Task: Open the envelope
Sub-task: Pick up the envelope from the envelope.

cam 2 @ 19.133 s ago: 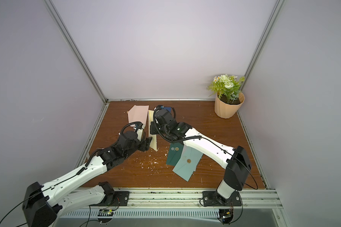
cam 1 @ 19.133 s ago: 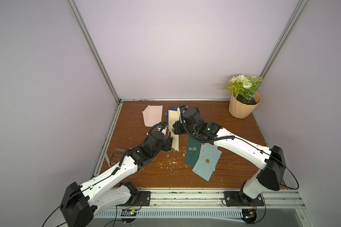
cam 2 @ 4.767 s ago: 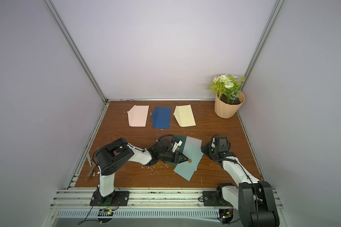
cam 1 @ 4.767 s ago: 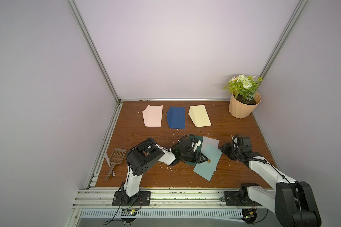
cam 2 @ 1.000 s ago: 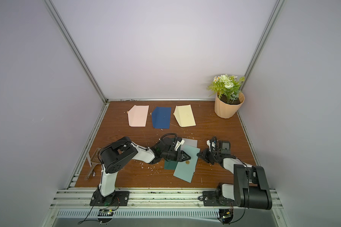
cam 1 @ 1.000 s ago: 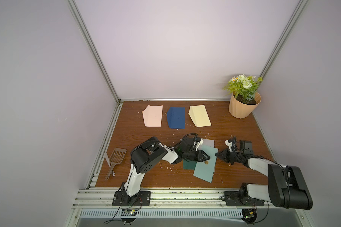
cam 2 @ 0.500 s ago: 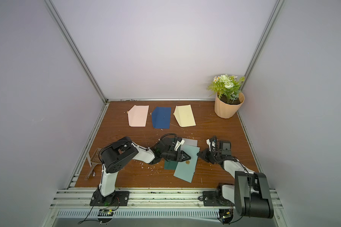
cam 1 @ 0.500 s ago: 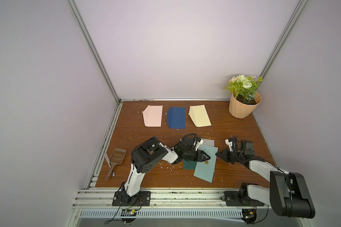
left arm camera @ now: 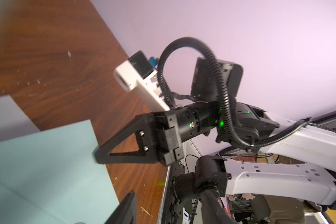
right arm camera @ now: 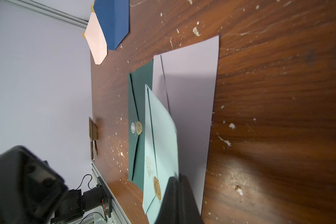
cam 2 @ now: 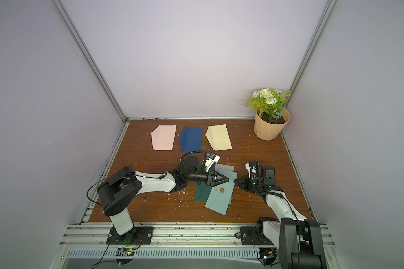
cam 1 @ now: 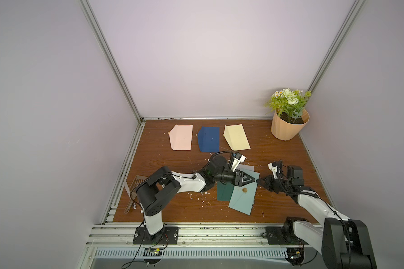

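A light teal envelope (cam 1: pixel 241 199) (cam 2: pixel 217 200) with a gold wax seal (cam 1: pixel 244 190) (right arm camera: pixel 157 187) lies flap up on a dark green envelope (cam 1: pixel 222 192) (right arm camera: pixel 139 100) and a grey envelope (cam 1: pixel 249 167) (right arm camera: pixel 190 93). My right gripper (cam 1: pixel 260 181) (left arm camera: pixel 99 157) (right arm camera: pixel 179 186) is shut on the teal envelope's right edge beside the seal, and that edge bows up a little. My left gripper (cam 1: pixel 254 180) (cam 2: pixel 225 179) reaches over the teal envelope (left arm camera: pixel 47 164), tip to tip with the right one. One of its fingers (left arm camera: pixel 124 209) shows well off to the side, so its jaws stand open and empty.
Pink (cam 1: pixel 181 137), navy (cam 1: pixel 209 139) and cream (cam 1: pixel 237 137) envelopes lie in a row at the back. A potted plant (cam 1: pixel 289 128) stands in the back right corner. A brown scoop (cam 1: pixel 135 186) lies at the left edge. White paper crumbs are scattered over the wooden table (cam 1: pixel 173 163).
My right gripper has closed fully on the teal envelope's edge. Both arms have shifted a long way.
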Controlling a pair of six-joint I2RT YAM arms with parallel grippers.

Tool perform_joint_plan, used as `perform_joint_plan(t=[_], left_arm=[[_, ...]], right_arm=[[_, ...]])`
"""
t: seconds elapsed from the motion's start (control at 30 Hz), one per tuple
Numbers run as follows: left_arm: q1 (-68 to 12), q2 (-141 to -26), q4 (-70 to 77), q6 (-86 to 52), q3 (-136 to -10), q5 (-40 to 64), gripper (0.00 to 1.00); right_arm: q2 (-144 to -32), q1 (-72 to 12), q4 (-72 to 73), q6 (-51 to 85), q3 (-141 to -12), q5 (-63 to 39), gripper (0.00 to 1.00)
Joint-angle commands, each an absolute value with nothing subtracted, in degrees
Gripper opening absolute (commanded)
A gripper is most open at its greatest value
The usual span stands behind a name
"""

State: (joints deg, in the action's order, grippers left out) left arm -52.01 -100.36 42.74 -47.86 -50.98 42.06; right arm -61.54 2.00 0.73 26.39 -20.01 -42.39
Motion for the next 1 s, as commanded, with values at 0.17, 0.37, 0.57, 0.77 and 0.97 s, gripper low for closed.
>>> perform_joint_plan(t=[0.17,0.37,0.57,0.77,0.97], left_arm=[[-44.7,-91.6,36.2,-41.5,-46.3,40.3,0.60],[-41.9,-86.4,28.4,-34.7,-45.7,38.6,0.63],[-40.5,-85.2,28.9,-33.7,-44.9,39.1,0.65],[-40.0,-85.4,32.4,-34.7,-43.9,40.5,0.65],[-38.0,-85.6,37.0,-37.5,-42.6,43.3,0.65]], right_arm=[[-55.2,1.8,0.3,31.0,-25.5,-48.9,0.00],[-51.0,1.8,4.9,38.6,-26.9,-52.7,0.00],[-48.4,1.6,8.4,44.9,-29.1,-55.4,0.00],[-47.3,1.5,11.0,48.9,-30.2,-57.1,0.00],[-46.2,0.6,14.1,52.8,-31.1,-58.4,0.00]])
